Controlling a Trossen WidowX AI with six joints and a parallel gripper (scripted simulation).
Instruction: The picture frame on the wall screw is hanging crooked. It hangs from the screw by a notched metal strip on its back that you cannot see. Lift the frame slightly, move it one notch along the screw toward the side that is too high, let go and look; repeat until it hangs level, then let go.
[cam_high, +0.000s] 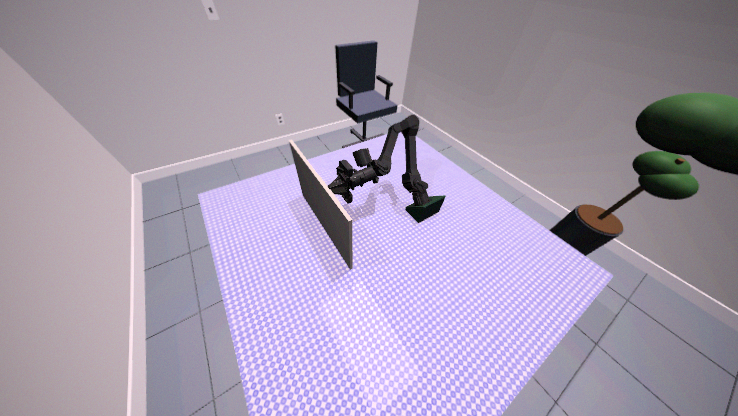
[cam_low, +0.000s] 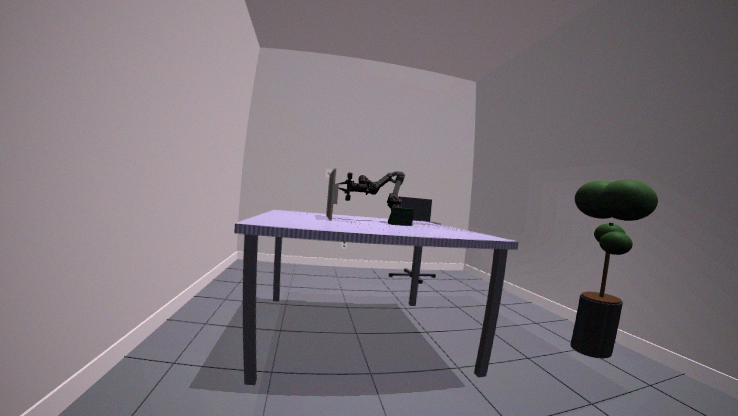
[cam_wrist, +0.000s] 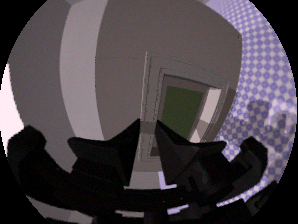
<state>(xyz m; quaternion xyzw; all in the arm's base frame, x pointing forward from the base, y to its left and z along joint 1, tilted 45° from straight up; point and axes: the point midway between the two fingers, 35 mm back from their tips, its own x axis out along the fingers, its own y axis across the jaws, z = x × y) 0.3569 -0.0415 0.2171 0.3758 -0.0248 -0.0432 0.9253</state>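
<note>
The picture frame shows in the wrist view as a pale border around a dark green picture, hanging on the grey wall panel. It runs slanted across that view. My gripper is at the panel's face and is shut on the frame's near edge, with one dark finger on each side of the pale border. The screw and the notched strip are hidden behind the frame. In the top view the frame is hidden behind the panel.
The panel stands upright on the purple checked table. The arm's green base sits to the panel's right. An office chair stands behind the table, and a potted plant stands to the right.
</note>
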